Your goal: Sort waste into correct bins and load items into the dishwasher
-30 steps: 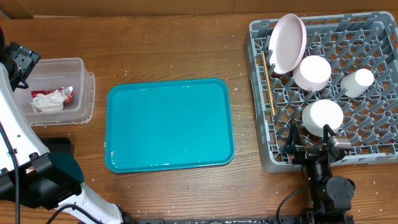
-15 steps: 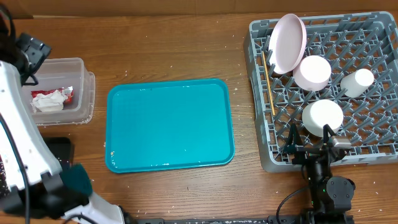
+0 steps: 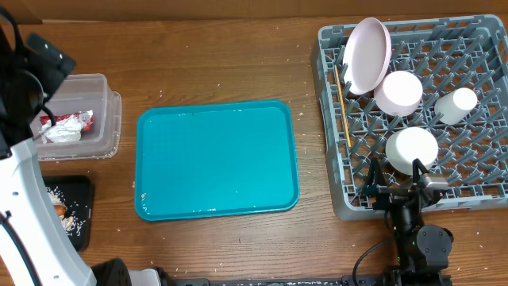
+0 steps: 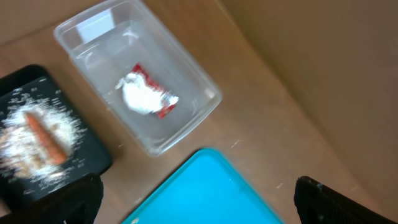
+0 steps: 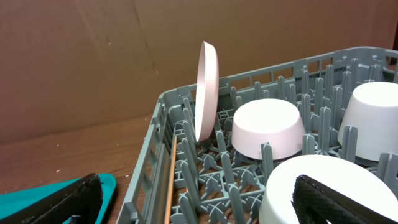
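Note:
The clear tub (image 3: 107,79) at the left holds the white napkin (image 3: 62,133) and red wrapper (image 3: 83,121); both show in the left wrist view, napkin (image 4: 140,96) and wrapper (image 4: 164,109). The black tray (image 3: 79,187) holds the carrot stick (image 4: 45,134) and pale scraps (image 4: 25,152). The grey dish rack (image 3: 333,119) holds the plate (image 3: 367,54), two bowls (image 3: 398,91) (image 3: 412,149), the cup (image 3: 456,103) and the chopsticks (image 3: 342,107). My left gripper (image 4: 199,205) is open and empty, high above the tub. My right gripper (image 5: 199,202) is open and empty at the rack's front edge.
The large teal tray (image 3: 216,159) lies in the middle of the table with nothing on it. Brown cardboard walls stand behind the table. My left arm's white body runs down the left edge next to the black tray.
My left arm has swung up and back, which uncovers the black tray with the scraps. The right arm and everything in the rack have not moved.

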Tool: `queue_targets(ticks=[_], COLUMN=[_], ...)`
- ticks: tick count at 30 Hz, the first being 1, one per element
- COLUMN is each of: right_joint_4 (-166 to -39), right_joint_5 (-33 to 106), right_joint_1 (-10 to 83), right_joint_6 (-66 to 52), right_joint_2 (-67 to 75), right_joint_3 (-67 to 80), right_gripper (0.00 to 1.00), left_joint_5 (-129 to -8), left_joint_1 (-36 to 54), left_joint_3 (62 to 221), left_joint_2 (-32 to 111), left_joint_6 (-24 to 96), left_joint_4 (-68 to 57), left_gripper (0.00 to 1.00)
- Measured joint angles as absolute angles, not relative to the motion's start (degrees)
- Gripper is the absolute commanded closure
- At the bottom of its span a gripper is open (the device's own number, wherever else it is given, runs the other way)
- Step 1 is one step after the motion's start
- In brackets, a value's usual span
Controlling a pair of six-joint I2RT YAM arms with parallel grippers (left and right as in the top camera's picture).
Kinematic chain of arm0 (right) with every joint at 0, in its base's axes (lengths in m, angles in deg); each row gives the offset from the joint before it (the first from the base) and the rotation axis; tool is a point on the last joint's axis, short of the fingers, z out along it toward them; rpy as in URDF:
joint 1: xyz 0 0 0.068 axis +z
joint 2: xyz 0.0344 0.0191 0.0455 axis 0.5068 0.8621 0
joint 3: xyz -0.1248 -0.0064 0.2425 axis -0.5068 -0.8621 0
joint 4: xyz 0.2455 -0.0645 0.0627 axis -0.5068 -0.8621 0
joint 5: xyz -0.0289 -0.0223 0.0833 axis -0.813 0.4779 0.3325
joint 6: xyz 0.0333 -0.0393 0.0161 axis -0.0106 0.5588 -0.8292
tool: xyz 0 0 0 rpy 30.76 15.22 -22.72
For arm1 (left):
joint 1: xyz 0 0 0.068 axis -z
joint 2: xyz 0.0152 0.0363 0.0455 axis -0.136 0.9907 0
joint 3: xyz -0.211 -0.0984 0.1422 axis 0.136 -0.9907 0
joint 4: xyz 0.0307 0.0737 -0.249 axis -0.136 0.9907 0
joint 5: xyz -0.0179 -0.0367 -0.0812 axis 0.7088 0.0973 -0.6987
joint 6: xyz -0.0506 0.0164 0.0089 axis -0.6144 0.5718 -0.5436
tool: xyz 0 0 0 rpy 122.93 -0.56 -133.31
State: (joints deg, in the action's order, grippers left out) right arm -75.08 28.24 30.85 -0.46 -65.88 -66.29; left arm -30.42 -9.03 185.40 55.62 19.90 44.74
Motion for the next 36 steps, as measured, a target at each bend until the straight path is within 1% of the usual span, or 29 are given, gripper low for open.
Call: queue_targets(ticks=[6,10,12,18,23,30,33,36], right_joint_4=[-75.1,-75.1,-75.1,-75.1,-75.1,-75.1,-75.1,-75.1], right_joint_5=[28.2,28.2,28.2,28.2,28.2,28.2,28.2,28.2], right_joint_1=[30.9,30.9,30.9,30.9,30.9,30.9,30.9,30.9], right_joint_6=[-0.4,-0.4,-0.5,-0.5,-0.4,-0.5,-0.4,-0.5], right_joint_2=[-65.9,-65.9,-65.9,-65.9,-65.9,-65.9,-65.9,-65.9], right_joint_3=[-66.3,-66.3,-66.3,-66.3,-66.3,-66.3,-66.3,-66.3], right_gripper=[0.00,0.00,0.00,0.00,0.00,0.00,0.00,0.00], left_joint_5=[-30.4,-30.3,-30.2,-30.0,-32.9,-44.1,-47.9,-49.9], left_joint_1=[-9.0,-7.0,-5.4,1.5,5.8,6.6,6.6,6.6], left_joint_3=[176.2,168.8,165.4,150.2,133.3,107.0,97.5,89.0], left_joint_2=[51.0,47.9,46.4,39.8,34.0,24.6,20.9,16.3], left_joint_6=[22.2,23.4,24.0,27.9,35.3,45.5,46.9,47.7], left_joint_4=[53.1,53.9,51.4,34.9,17.1,-10.2,-20.8,-28.6], left_gripper=[0.00,0.00,0.00,0.00,0.00,0.00,0.00,0.00])
